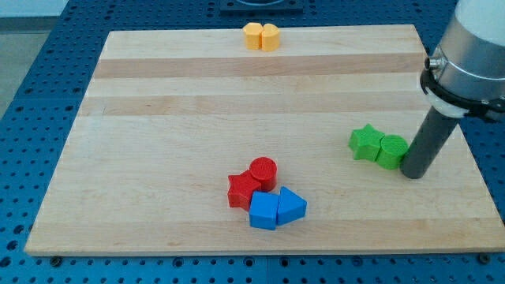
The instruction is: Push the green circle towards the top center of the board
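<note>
The green circle (391, 151) lies at the view's right, touching a green star (365, 142) on its left. My tip (413, 173) stands on the board just to the right of and slightly below the green circle, touching or nearly touching it. The dark rod rises from there to the arm's grey body at the view's upper right.
A wooden board (158, 118) fills the view. An orange block (252, 35) and a yellow block (270, 37) sit together at the top centre edge. A red circle (263, 171), red star (243, 190), blue cube (263, 211) and blue triangle (292, 207) cluster at bottom centre.
</note>
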